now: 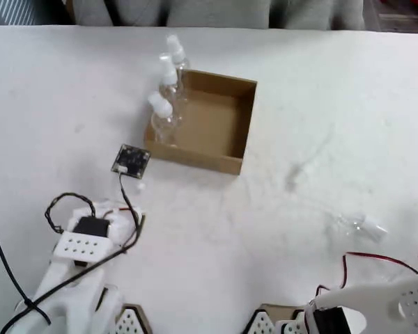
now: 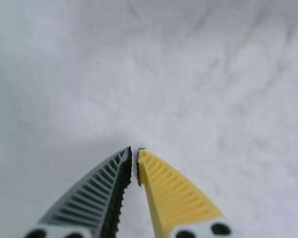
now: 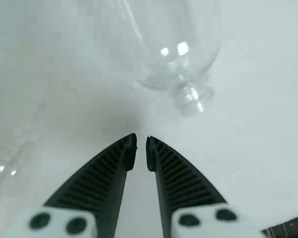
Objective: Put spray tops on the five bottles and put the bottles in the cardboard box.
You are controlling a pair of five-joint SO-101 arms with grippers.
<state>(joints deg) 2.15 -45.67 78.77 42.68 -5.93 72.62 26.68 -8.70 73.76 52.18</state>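
The cardboard box (image 1: 231,164) stands open at the table's middle. Three clear bottles with white spray tops (image 1: 175,56) (image 1: 169,78) (image 1: 161,115) stand upright in a row along its left wall; I cannot tell whether they are inside it or just beside it. A clear bottle (image 1: 355,225) lies on its side at the right. An open-necked, topless bottle (image 3: 179,44) is just beyond my right gripper (image 3: 140,144), whose black fingers are shut on nothing. My left gripper (image 2: 134,151), grey and yellow, is shut over bare table.
A small black circuit board (image 1: 131,161) on a wire lies left of the box's front corner. The left arm (image 1: 83,245) and right arm (image 1: 376,303) sit near the front edge. Another clear object (image 3: 5,163) shows beside the right gripper. The tabletop (image 1: 299,104) is white.
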